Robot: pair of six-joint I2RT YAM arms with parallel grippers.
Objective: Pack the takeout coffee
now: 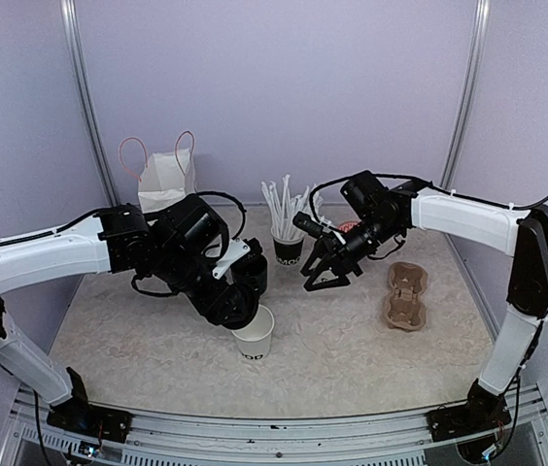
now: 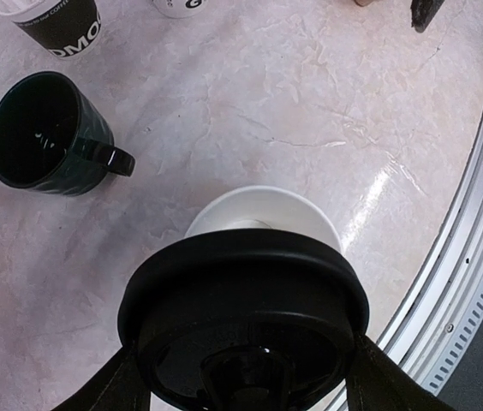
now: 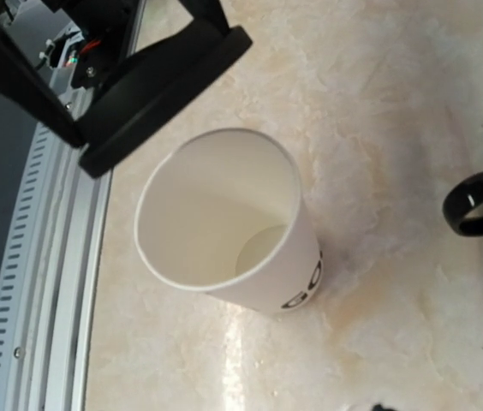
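Observation:
One white takeout coffee cup [image 1: 254, 336] stands open and upright near the table's front middle, its black lettering low on the side [image 3: 224, 218]. My left gripper [image 1: 233, 309] is shut on a round black lid [image 2: 243, 291], held tilted just above the cup's near-left rim; the lid hides most of the cup [image 2: 263, 210] in the left wrist view. A second white cup [image 2: 175, 7] shows only at the top edge there. My right gripper [image 1: 319, 273] hangs open and empty above the table, right of the cup of straws.
A squat black mug [image 2: 43, 130] stands just behind the cup. The black cup of white straws [image 1: 289, 248] is behind that. A brown cardboard cup carrier [image 1: 405, 296] lies at the right, a white paper bag [image 1: 165, 180] at the back left. The metal rail [image 2: 481, 257] runs along the front.

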